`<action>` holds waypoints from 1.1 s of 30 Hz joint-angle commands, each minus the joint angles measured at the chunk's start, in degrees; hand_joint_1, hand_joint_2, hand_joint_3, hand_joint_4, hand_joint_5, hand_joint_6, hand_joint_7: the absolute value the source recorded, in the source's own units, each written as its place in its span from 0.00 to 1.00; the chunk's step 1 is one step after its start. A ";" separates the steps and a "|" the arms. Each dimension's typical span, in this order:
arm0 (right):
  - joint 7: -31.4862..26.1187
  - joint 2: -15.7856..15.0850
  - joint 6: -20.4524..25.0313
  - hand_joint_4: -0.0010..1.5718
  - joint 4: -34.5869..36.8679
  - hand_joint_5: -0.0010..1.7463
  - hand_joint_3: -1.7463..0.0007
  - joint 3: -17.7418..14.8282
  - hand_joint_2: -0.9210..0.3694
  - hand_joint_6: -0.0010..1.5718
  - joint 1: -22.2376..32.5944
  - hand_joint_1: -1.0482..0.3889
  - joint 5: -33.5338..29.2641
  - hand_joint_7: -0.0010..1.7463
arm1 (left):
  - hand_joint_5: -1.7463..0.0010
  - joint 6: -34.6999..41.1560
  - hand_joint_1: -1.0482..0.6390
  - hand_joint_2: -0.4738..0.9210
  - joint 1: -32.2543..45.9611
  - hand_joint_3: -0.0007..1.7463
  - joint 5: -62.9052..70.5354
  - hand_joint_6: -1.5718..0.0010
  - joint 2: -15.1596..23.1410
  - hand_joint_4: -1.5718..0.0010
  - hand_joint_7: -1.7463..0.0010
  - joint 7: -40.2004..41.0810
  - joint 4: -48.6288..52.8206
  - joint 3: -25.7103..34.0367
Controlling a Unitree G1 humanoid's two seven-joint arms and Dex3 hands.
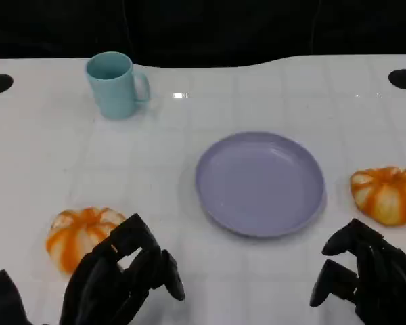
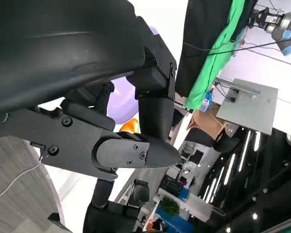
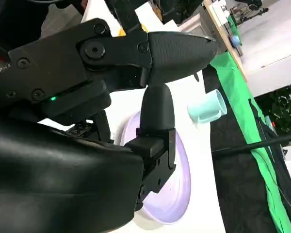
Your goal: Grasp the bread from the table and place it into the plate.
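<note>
**Two buns, two hands, nothing lifted yet**

At the far left of the head view, the round orange-and-white striped bread bun point(image 1: 81, 233) lies on the white glossy table point(image 1: 40, 156), partly hidden by the robot's black left hand point(image 1: 125, 277), which is well above the table. That hand hangs over the table's near edge with its fingers curled and nearly closed, and it holds nothing. The bun sits just ahead of it and slightly to its outer side, so a forward and downward reach would meet it. Behind, toward the far edge, stands a pale teal ceramic mug point(image 1: 115, 84), well apart from everything else.

In the middle rests the round lavender plate point(image 1: 260, 183), with nothing on it.

To the right a second orange-and-white striped bun point(image 1: 387, 194) lies near the plate's rim but not touching it. The black right hand point(image 1: 365, 274) hovers just short of it, fingers parted and curled, holding nothing. This bun lies directly ahead of that hand and closer to the plate than the left one. Both buns look roughly round, with no clear long axis to align with.
</note>
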 commanded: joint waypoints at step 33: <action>-0.03 -0.32 -0.27 0.38 -0.78 1.00 0.76 0.15 0.00 0.28 0.27 0.35 -0.26 0.93 | 0.50 -17.39 0.28 1.00 -1.87 0.04 28.15 0.61 14.86 0.78 0.93 6.27 -9.40 -0.25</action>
